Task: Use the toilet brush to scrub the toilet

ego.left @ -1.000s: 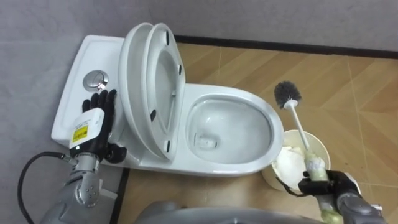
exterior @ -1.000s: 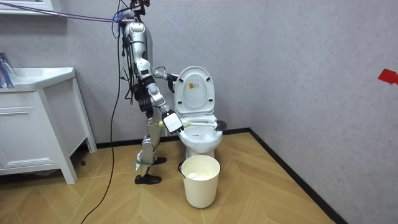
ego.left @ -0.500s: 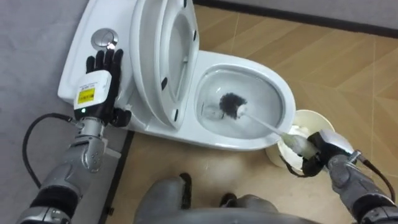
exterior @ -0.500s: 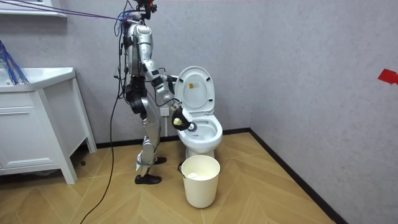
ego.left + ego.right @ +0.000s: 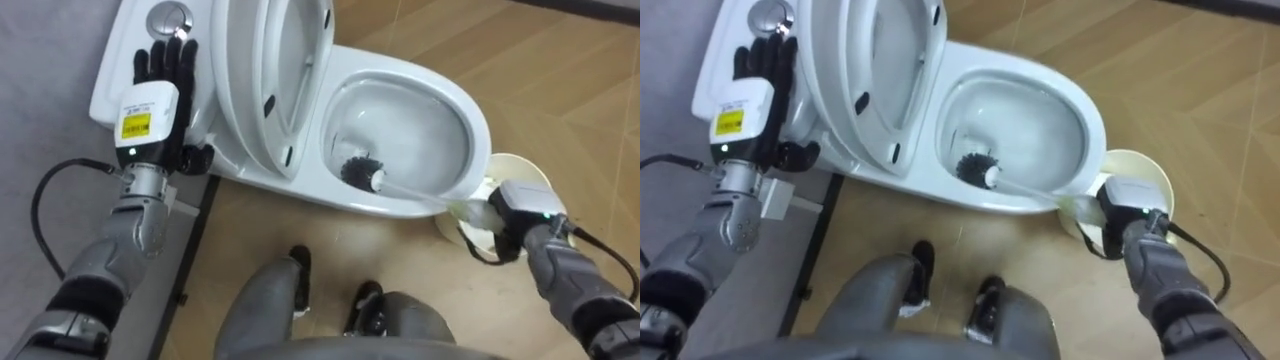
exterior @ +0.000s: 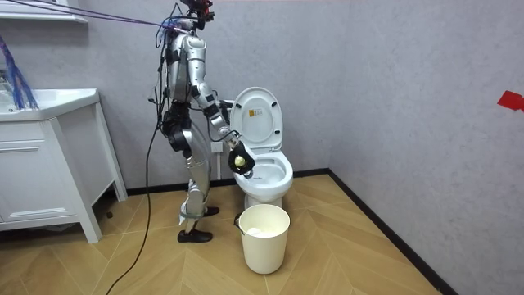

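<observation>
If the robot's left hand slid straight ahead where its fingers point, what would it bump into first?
Probably the flush button on the toilet tank. The left hand lies flat on the tank with straight fingers aimed almost right at it.

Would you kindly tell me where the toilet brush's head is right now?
In the left eye view, the brush head sits inside the toilet bowl, at its near side, just right of the raised seat.

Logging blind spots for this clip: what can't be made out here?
Brush bristles' contact with bowl: eye views, brush head hides it.
Bin: eye views, mostly behind the right robot hand.
Brush in room view: too small, behind that hand.
Lid top: eye views, cut by upper edge.
</observation>
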Robot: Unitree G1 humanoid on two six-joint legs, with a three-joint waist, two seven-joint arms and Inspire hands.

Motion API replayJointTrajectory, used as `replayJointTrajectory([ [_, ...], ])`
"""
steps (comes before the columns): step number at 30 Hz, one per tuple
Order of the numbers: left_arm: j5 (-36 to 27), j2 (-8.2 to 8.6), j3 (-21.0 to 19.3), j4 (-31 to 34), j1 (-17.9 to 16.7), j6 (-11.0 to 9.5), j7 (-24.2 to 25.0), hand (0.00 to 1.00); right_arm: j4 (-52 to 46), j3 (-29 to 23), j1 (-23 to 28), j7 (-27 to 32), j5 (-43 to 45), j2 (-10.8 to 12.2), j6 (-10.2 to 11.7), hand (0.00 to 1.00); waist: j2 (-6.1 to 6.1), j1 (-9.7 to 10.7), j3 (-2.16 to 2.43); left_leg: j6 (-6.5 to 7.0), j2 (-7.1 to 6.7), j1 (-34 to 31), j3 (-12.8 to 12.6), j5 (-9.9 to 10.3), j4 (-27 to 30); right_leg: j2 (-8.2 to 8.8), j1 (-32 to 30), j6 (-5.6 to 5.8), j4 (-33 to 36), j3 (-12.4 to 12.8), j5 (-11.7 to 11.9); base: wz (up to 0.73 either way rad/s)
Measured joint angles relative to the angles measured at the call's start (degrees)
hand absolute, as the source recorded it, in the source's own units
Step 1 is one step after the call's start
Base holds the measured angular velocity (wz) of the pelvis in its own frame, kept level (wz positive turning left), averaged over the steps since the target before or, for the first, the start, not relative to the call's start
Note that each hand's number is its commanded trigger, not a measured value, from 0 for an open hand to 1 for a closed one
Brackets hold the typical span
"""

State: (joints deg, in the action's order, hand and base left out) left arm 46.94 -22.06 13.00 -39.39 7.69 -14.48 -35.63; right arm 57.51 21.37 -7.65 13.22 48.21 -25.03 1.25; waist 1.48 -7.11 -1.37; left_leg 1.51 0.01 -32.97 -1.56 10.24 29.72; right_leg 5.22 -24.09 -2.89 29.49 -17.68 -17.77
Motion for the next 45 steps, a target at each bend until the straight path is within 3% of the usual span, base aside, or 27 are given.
replayJointTrajectory([
  [4,-0.29,-1.04,1.30,0.62,1.54,0.21,-0.56,0.00,0.45,0.50,-1.02,1.14,-0.37,-2.10,-0.07,1.00,-0.47,-0.10,-0.17,-0.01,0.11,-3.04,0.24,0.00,2.11,0.77,-2.98,-0.37,2.85,-0.93,-1.00,0.10],
  [6,-1.81,-1.54,2.55,1.06,2.86,0.21,-1.26,0.00,0.99,1.56,-2.00,2.00,-0.39,-4.05,-0.16,1.00,-1.43,-0.07,-0.74,0.01,0.16,-5.47,0.31,0.01,4.13,1.37,-5.15,-0.56,5.35,-1.37,-1.77,0.13],
  [10,-3.56,-3.13,3.25,3.77,5.56,0.28,-1.85,0.00,1.43,3.99,-7.52,2.25,-0.66,-6.97,-1.67,1.00,-2.88,-0.58,-1.33,0.04,-0.30,-12.25,0.61,-0.03,8.12,2.80,-12.19,-1.59,11.47,-2.13,-3.42,0.12],
  [12,-4.66,-5.01,5.41,5.27,7.76,0.31,-2.82,0.00,3.30,6.31,-11.71,2.18,-1.61,-8.15,-2.62,1.00,-3.32,-1.14,-1.63,-0.03,-0.66,-16.53,1.13,-0.17,10.60,3.97,-16.59,-2.25,15.55,-2.56,-4.49,0.19],
  [15,-5.87,-5.34,5.97,7.12,9.94,0.31,-3.92,0.00,3.96,7.81,-16.79,2.26,-2.21,-9.24,-3.96,1.00,-4.36,-2.53,-2.08,-0.20,-0.73,-21.20,1.48,-0.32,13.12,4.77,-21.20,-2.99,18.96,-3.00,-5.20,0.10],
  [20,-6.42,-5.91,8.84,7.39,14.23,0.32,-6.64,0.00,4.15,12.24,-23.90,2.45,-4.85,-10.26,-5.00,1.00,-5.14,-4.52,-2.15,-0.23,-0.99,-27.49,1.28,-0.45,17.06,7.25,-27.34,-4.15,24.76,-4.42,-6.89,0.11],
  [23,-6.49,-5.94,9.90,7.37,16.06,0.33,-8.05,0.00,4.15,13.89,-26.89,2.54,-5.12,-10.26,-6.26,1.00,-4.99,-5.07,-2.31,-0.26,-1.11,-29.89,0.70,-0.47,18.83,8.56,-29.69,-4.68,27.70,-4.85,-7.98,0.15],
  [27,-6.87,-7.62,11.85,7.23,19.13,0.54,-10.38,0.00,2.95,17.12,-29.66,2.56,-5.43,-11.34,-7.68,1.00,-4.36,-5.78,-3.09,-0.27,-0.69,-32.56,0.54,-0.43,21.32,8.80,-32.02,-5.43,30.37,-4.98,-8.85,0.02],
  [29,-6.90,-8.03,12.29,7.24,20.24,0.55,-11.14,0.00,2.47,18.03,-30.70,2.74,-5.51,-11.91,-7.97,1.00,-4.26,-5.80,-3.19,-0.37,-0.73,-33.98,0.87,-0.38,22.30,8.89,-33.08,-5.89,31.58,-5.45,-9.14,0.07],
  [35,-6.86,-9.00,12.86,7.15,22.22,0.54,-14.23,0.00,1.02,18.79,-32.44,2.95,-8.00,-12.49,-8.26,1.00,-2.78,-5.48,-4.10,-1.24,-0.73,-36.30,1.31,-0.59,24.07,9.53,-35.36,-7.07,33.74,-6.01,-9.50,0.04],
  [45,-6.87,-12.83,13.04,7.71,20.10,0.91,-18.08,0.00,0.55,17.74,-34.10,3.56,-27.03,-10.89,-7.04,1.00,-1.29,-2.18,-3.99,-1.21,-0.80,-37.29,1.29,-0.94,24.42,9.62,-36.52,-7.32,35.09,-5.74,-9.45,0.00],
])
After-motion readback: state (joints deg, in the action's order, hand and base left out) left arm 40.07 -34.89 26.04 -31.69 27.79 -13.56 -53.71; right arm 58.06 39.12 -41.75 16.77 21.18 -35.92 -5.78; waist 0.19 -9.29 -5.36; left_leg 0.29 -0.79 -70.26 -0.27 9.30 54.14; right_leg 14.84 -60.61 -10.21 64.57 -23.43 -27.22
